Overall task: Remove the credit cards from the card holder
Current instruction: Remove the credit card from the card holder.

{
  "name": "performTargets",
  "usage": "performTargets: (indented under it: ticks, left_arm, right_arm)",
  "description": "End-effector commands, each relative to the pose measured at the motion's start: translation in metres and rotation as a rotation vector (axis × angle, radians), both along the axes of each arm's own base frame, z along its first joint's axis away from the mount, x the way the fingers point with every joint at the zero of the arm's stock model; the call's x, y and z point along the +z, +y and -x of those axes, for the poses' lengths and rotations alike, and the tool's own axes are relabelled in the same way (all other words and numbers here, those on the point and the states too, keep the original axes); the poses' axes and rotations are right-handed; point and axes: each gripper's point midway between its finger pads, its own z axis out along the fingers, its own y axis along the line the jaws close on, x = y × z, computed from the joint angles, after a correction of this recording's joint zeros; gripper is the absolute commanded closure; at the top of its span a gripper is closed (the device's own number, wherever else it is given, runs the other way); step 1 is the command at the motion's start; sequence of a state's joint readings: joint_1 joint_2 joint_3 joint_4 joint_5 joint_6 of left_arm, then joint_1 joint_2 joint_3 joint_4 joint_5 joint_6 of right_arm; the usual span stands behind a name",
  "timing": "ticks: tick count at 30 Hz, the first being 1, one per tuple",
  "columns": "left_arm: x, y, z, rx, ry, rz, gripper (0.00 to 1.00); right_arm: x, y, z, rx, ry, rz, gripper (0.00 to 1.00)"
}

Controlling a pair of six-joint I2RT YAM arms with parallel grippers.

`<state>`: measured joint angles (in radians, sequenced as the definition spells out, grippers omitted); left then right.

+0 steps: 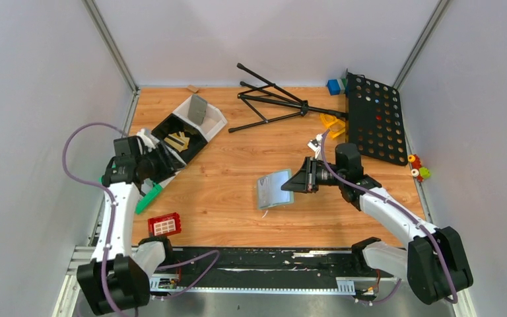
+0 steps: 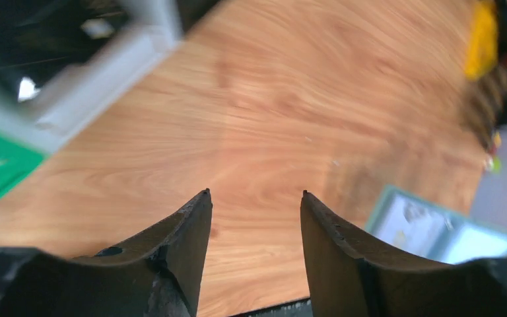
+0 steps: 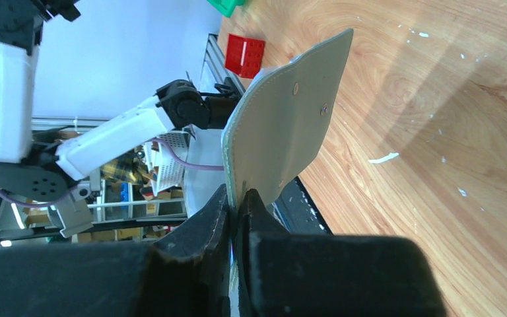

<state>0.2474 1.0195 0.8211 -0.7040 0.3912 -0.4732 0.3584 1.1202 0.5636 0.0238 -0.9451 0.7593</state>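
Wooden table (image 1: 224,198) is filling the top view; at centre the right hand (image 3: 237,198) is pinching the card holder (image 1: 274,189) by its edge, tilting it up, perhaps for the left hand (image 2: 256,193) hovering at left, jaws apart and empty; cards inside are too blurred to tell.

One card holder (image 1: 274,189), one red block (image 1: 164,224), one green tray (image 1: 148,197) — plus one tripod (image 1: 302,106) and one perforated panel (image 1: 376,119).

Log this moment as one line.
right gripper: shut on card holder edge | left gripper: open, empty, over table
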Motion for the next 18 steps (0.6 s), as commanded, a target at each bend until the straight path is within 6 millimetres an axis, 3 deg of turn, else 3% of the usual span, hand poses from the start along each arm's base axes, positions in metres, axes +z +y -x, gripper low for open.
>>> performTargets:
  ticks: [1,3,4,10,18]
  left_arm:
    - [0.045,-0.075,0.009,-0.318,-0.228,0.151,0.31]
    - [0.053,-0.097,0.017,-0.381,-0.277,0.230,0.17]
    - [0.056,-0.106,0.021,-0.401,-0.300,0.265,0.14]
    - [0.070,-0.157,0.042,-0.500,-0.403,0.468,0.13]
    - [0.076,-0.202,0.053,-0.596,-0.426,0.639,0.14]
  right_arm:
    - [0.030,0.006,0.000,0.033,-0.065,-0.117,1.00]
    - [0.037,0.007,0.001,0.040,-0.065,-0.139,1.00]
    - [0.042,0.007,0.002,0.043,-0.070,-0.149,1.00]
    - [0.077,0.007,0.007,0.049,-0.111,-0.206,1.00]
    - [0.115,0.007,0.014,0.069,-0.129,-0.291,1.00]
